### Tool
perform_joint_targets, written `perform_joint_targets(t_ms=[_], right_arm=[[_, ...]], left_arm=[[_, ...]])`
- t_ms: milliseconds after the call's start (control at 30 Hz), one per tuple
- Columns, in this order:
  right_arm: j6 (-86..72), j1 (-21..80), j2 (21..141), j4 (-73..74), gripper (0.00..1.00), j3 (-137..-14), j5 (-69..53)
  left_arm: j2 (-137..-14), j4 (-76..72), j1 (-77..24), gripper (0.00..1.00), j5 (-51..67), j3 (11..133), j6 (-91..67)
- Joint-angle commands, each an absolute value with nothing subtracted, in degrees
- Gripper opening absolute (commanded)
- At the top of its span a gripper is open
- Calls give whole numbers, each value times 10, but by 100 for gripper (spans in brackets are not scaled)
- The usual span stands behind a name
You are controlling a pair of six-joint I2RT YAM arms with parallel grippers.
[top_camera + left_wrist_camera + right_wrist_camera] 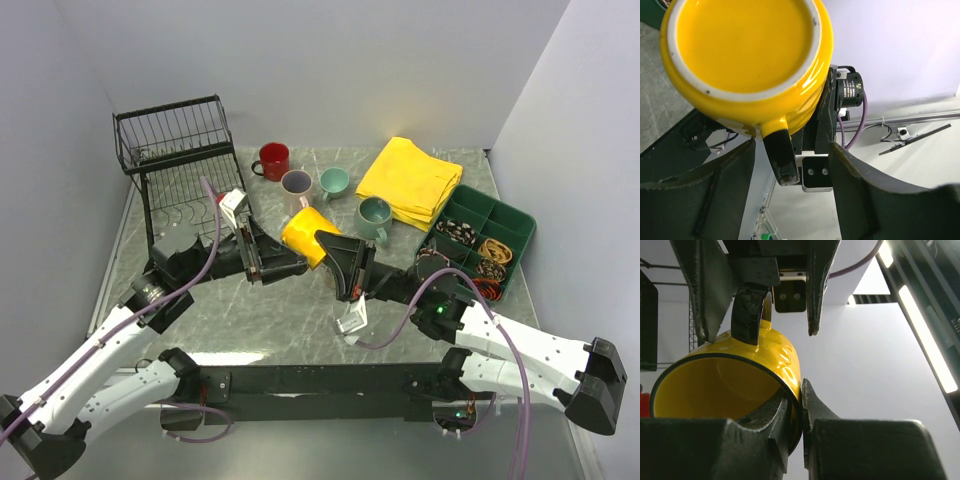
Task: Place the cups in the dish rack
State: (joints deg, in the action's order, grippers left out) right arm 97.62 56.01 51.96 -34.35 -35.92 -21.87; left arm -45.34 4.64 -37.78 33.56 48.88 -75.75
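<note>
The yellow mug hangs in the air over the table's middle, between both grippers. My right gripper is shut on its rim, one finger inside and one outside, as the right wrist view shows. My left gripper is open, its fingers straddling the black-tipped handle without pinching it. The red mug, the pinkish mug with purple inside, the small teal mug and the grey-green mug stand on the table. The cream mug is out of view. The black wire dish rack stands at the back left.
A folded yellow cloth lies at the back right. A green compartment tray with small items sits at the right edge. White walls close in the table on the left, back and right.
</note>
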Motion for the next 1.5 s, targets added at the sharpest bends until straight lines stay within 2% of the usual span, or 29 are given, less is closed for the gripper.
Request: perform_joint_targets(t_ms=[0, 467, 633, 900, 1333, 1400, 1467], right_arm=[[1013, 564, 494, -453, 0, -359, -250], [1025, 564, 488, -468, 0, -343, -297], [1052, 565, 490, -468, 0, -336, -308], [1120, 564, 501, -451, 0, -331, -317], [1149, 565, 517, -430, 0, -337, -311], [1148, 565, 517, -429, 0, -337, -310], [1148, 565, 518, -429, 0, -337, -309]], left_arm=[[-456, 18, -368, 65, 367, 500, -732], [-486, 35, -355, 55, 416, 519, -697], [-498, 71, -347, 54, 412, 536, -676], [-514, 139, -342, 46, 390, 562, -655], [-534, 159, -342, 44, 427, 593, -638], [-539, 165, -342, 41, 433, 596, -635], [-544, 164, -342, 34, 439, 598, -630]])
